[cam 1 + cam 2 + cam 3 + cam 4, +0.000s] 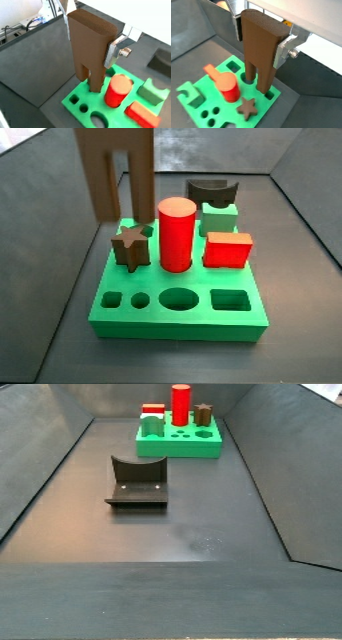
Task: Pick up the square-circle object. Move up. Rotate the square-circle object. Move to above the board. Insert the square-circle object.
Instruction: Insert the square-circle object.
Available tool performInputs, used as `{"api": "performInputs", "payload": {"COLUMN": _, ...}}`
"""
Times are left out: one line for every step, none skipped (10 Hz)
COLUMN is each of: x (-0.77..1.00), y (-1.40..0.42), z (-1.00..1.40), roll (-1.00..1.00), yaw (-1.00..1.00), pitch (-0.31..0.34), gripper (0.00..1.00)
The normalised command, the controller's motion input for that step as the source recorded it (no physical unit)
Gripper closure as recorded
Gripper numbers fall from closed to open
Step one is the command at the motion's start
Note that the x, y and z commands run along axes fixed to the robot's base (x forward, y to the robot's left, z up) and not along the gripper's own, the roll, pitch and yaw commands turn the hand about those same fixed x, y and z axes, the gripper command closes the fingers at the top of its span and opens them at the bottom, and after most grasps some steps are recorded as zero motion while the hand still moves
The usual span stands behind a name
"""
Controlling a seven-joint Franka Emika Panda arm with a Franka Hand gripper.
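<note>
Gripper clamps the medium-brown flat two-pronged square-circle object upright — prongs down, just above the bright green square board.

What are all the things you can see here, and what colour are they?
Bright green thick square board: one, green, on the dark floor; four empty holes along one edge.
Red cylinder: one, red, upright in the board's middle.
Red block: one, red, in the board beside the cylinder.
Dark brown star block: one, brown, on the cylinder's other side.
Small green block: one, green, behind the red block.
Medium-brown flat piece with two prongs: one, brown, upright, prongs down at the board's edge.
Fixture: one, dark, on the floor apart from the board.
Pincer: one, silver, clamped on the pronged piece above the board.
</note>
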Motion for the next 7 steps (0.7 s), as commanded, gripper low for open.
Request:
{"api": "performInputs", "payload": {"x": -0.22, "y": -0.28, "z": -0.75, "roll": 0.00, "yaw": 0.16, "pitch": -0.100, "gripper": 1.00}}
{"api": "performInputs", "payload": {"x": -0.25, "y": -0.04, "z": -0.74, "roll": -0.02, "yaw": 0.15, "pitch": -0.227, "gripper": 1.00}}
{"api": "performInputs", "payload": {"x": -0.24, "y": -0.02, "z": -0.74, "roll": -0.03, "yaw": 0.17, "pitch": -0.219, "gripper": 1.00}}
{"api": "performInputs", "payload": {"x": -0.25, "y": -0.03, "z": -0.55, "roll": -0.04, "yaw": 0.18, "pitch": -0.251, "gripper": 1.00}}
{"api": "performInputs", "payload": {"x": -0.29, "y": -0.11, "z": -0.17, "roll": 0.02, "yaw": 0.16, "pitch": -0.240, "gripper": 1.00}}
{"api": "performInputs", "payload": {"x": -0.34, "y": -0.31, "z": -0.29, "roll": 0.31, "yaw": 0.13, "pitch": -0.343, "gripper": 1.00}}
{"api": "performInputs", "payload": {"x": -0.17, "y": -0.29, "z": -0.36, "roll": 0.32, "yaw": 0.09, "pitch": -0.284, "gripper": 1.00}}
